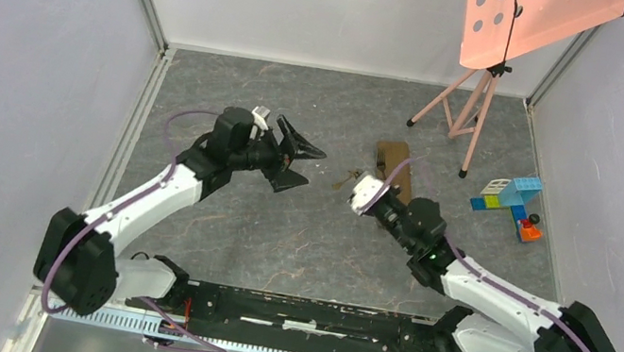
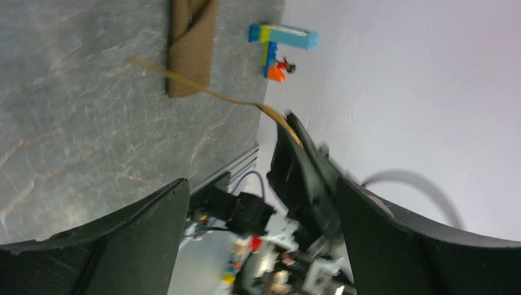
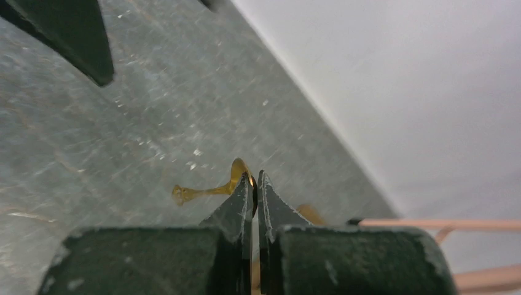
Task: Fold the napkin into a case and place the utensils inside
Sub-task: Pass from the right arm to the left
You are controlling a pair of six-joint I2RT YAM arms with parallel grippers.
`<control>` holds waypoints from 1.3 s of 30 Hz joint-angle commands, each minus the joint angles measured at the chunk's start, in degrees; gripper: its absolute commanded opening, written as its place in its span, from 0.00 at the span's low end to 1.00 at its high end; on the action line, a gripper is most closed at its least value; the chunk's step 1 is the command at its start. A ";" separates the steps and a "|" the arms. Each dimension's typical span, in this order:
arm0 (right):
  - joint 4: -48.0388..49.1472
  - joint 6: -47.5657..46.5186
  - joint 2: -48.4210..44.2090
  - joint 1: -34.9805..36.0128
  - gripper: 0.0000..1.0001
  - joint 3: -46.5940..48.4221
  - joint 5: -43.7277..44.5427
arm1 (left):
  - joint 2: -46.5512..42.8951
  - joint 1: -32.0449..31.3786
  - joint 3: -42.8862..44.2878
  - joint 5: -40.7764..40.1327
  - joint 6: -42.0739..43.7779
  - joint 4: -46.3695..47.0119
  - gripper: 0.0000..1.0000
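The brown napkin lies folded into a narrow case (image 1: pixel 392 161) on the table behind my right gripper; it also shows in the left wrist view (image 2: pixel 190 49). My right gripper (image 1: pixel 358 189) is shut on the bowl end of the gold spoon (image 3: pixel 203 192), whose handle sticks out to the left. In the left wrist view the spoon (image 2: pixel 227 97) runs from the right gripper's tip towards the case. My left gripper (image 1: pixel 302 167) is open wide and empty, facing the right gripper across a small gap. The thin black utensil lies on the napkin.
Coloured toy blocks (image 1: pixel 510 200) lie at the right of the table and show in the left wrist view (image 2: pixel 279 40). A pink tripod stand (image 1: pixel 473 107) stands at the back right. White walls close in the table.
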 commanded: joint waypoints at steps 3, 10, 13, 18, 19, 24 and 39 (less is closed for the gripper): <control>-21.92 24.92 -0.73 -12.70 0.00 9.04 -24.36 | 0.06 -1.41 -9.17 12.20 22.69 29.94 0.95; -22.05 34.90 3.46 -17.37 0.00 13.37 -40.19 | 7.02 -5.53 -14.36 19.04 25.17 44.09 0.90; -24.33 35.87 4.41 -17.37 0.00 15.27 -39.08 | 6.53 -7.95 -14.25 17.83 28.46 41.20 0.78; -23.25 40.39 3.76 -18.04 0.00 15.62 -35.18 | 4.96 -11.23 -13.63 12.29 34.72 33.01 0.52; -22.75 41.87 3.69 -18.10 0.00 15.57 -34.87 | 4.42 -11.50 -13.65 11.37 35.63 32.03 0.48; -21.09 45.12 3.82 -18.07 0.00 15.50 -34.98 | 0.15 -12.05 -13.90 4.76 39.71 26.72 0.37; -21.20 45.82 3.38 -18.07 0.00 16.10 -39.91 | -6.38 -12.12 -17.42 0.64 43.76 21.92 0.72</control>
